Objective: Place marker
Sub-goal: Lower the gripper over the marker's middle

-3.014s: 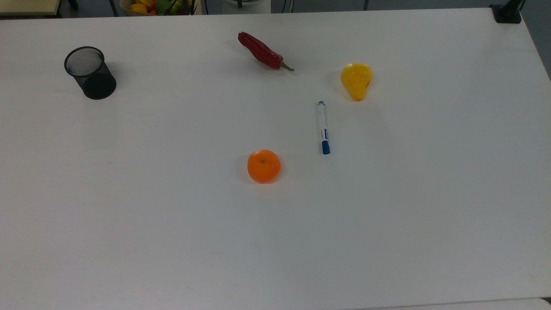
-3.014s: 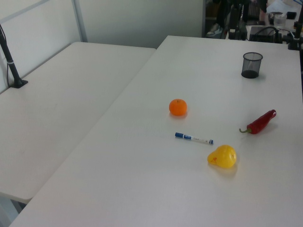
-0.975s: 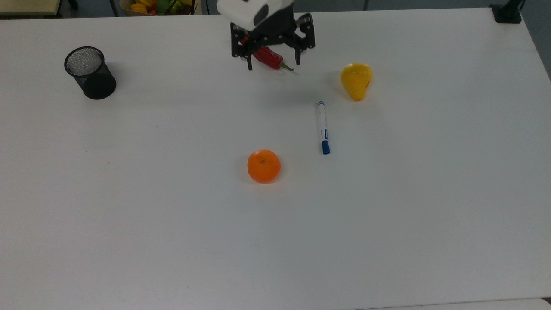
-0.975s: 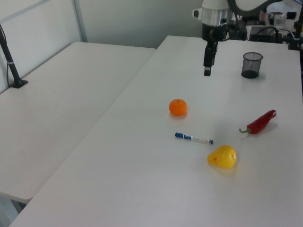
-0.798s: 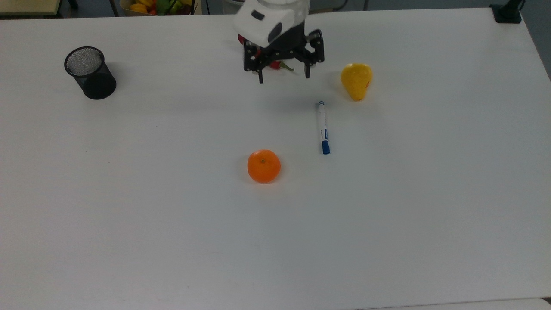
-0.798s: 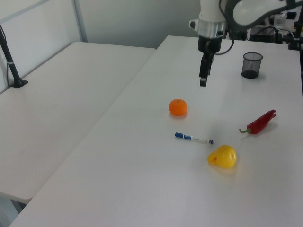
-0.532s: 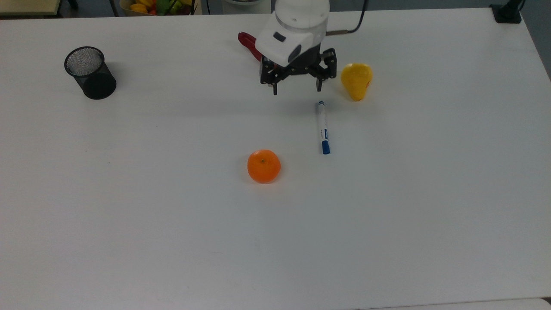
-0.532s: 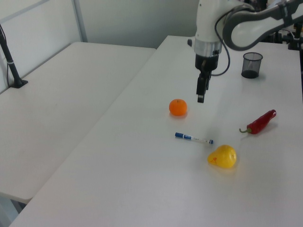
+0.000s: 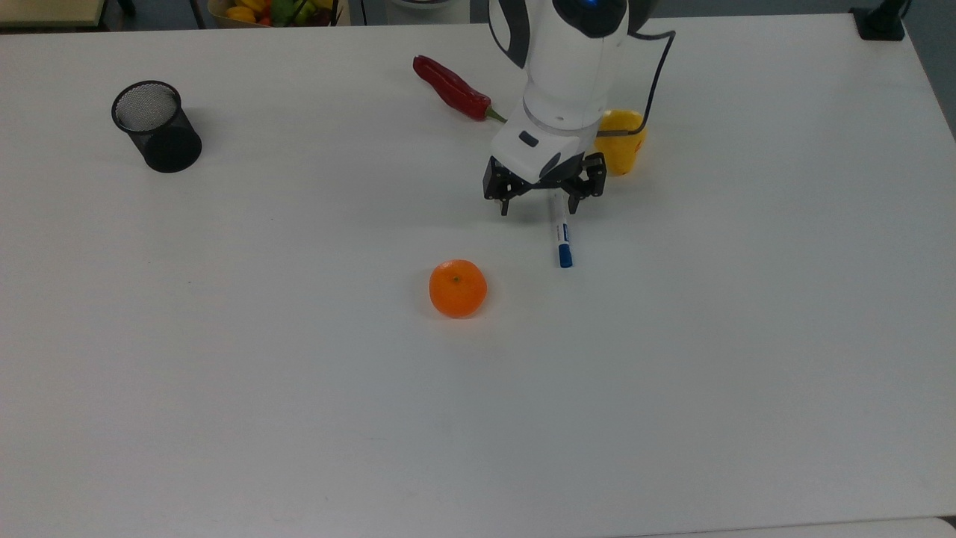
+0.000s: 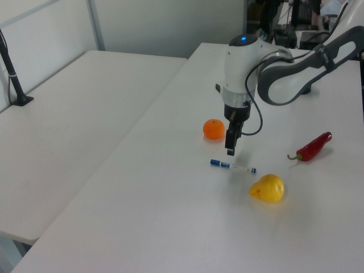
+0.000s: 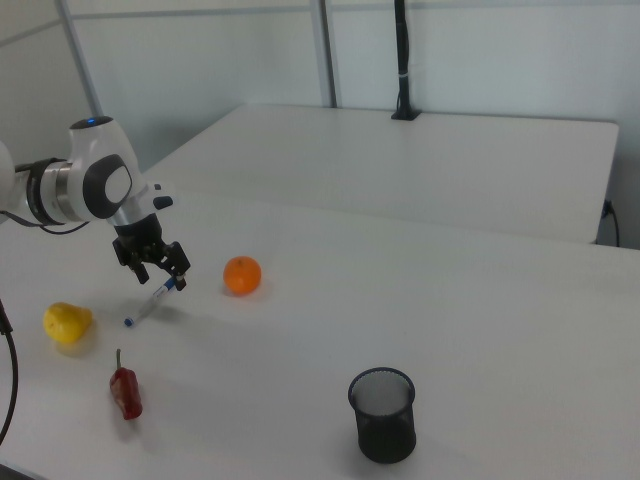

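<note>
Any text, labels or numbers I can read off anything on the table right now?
Marker: its blue label carries print, too small to read.
Cup, chili, orange, pear: no text seen.
Arm above the pincer: no readable marking.
So nothing legible.

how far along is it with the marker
Early stage. Done: the open gripper is positioned above the marker. In hand: nothing; the marker lies flat on the table between the orange and the yellow pear. Left: descend, grasp, lift and place it.
</note>
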